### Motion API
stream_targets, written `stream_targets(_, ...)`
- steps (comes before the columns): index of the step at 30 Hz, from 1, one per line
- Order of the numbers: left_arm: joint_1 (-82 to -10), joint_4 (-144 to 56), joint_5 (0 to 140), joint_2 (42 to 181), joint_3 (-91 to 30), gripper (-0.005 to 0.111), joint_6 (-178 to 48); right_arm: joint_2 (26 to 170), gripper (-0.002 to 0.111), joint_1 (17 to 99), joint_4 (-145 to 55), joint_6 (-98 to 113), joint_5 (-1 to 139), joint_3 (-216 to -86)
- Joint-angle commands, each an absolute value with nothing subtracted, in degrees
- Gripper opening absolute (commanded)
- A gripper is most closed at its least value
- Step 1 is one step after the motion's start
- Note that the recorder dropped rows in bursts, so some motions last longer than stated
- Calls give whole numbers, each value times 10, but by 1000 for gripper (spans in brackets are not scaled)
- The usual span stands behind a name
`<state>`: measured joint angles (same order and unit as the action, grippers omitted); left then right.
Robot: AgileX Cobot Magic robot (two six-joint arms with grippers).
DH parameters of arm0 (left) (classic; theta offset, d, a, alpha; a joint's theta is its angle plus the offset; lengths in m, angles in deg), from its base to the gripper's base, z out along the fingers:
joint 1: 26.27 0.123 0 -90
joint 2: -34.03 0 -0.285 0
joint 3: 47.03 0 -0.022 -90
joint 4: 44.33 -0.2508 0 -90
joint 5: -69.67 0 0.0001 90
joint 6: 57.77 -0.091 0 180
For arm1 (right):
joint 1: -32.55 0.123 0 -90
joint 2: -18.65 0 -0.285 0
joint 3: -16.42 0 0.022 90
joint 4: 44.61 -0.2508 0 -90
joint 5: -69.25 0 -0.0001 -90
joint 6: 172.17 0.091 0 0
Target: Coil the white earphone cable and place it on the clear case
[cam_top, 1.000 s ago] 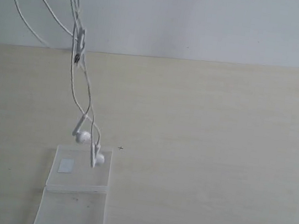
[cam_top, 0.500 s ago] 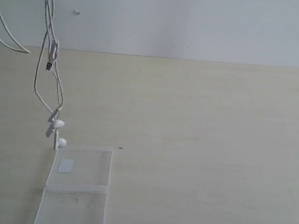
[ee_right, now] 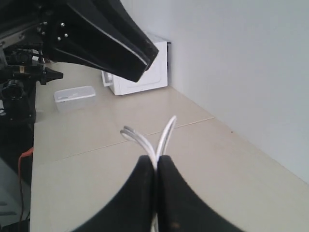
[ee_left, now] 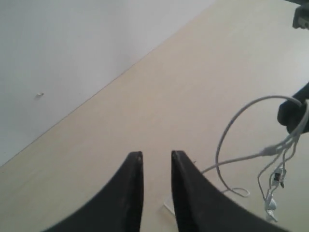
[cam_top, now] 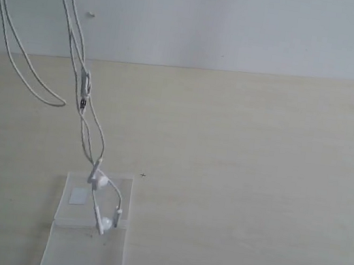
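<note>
the white earphone cable (cam_top: 95,168) hangs in several strands from above the exterior view's frame down to the clear case (cam_top: 84,251). the case lies open and flat on the pale table (cam_top: 255,183), its two halves joined at a hinge line. one earbud (cam_top: 99,182) sits over the case half that carries the whitish square patch (cam_top: 78,196), just beside that patch. the other earbud (cam_top: 105,224) rests at the hinge line between the two halves. whether the earbuds press on the plastic or hang just above it cannot be told. the inline remote (cam_top: 86,85) is well above the case, in mid-air, with the grey wall (cam_top: 245,23) behind the higher strands. a slack loop of wire droops to the side of the remote away from the case.

the right gripper (ee_right: 157,162) has its two dark fingers pressed together on the cable (ee_right: 145,141), whose white strands fan out from between the tips.

the left gripper (ee_left: 155,154) has its fingers a narrow gap apart with nothing between them. it is raised high over the table, and the cable (ee_left: 222,143) curls in a loop off to one side, apart from it.
</note>
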<state>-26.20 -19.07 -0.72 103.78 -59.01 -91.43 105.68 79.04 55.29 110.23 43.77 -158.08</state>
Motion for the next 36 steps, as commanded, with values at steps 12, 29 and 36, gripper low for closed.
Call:
stream_targets(12,-263,-122,-3,1011,-528,49,-944,1057,0,787,553,1098,391,-1570)
stream_targets(29,-263,-93,-3,1009,-523,54,-1043,1058,0,787,553,1098,390,-1570)
stream_targets(36,-263,-41,-3,1009,-523,79,-1056,1073,0,787,553,1098,387,-1570)
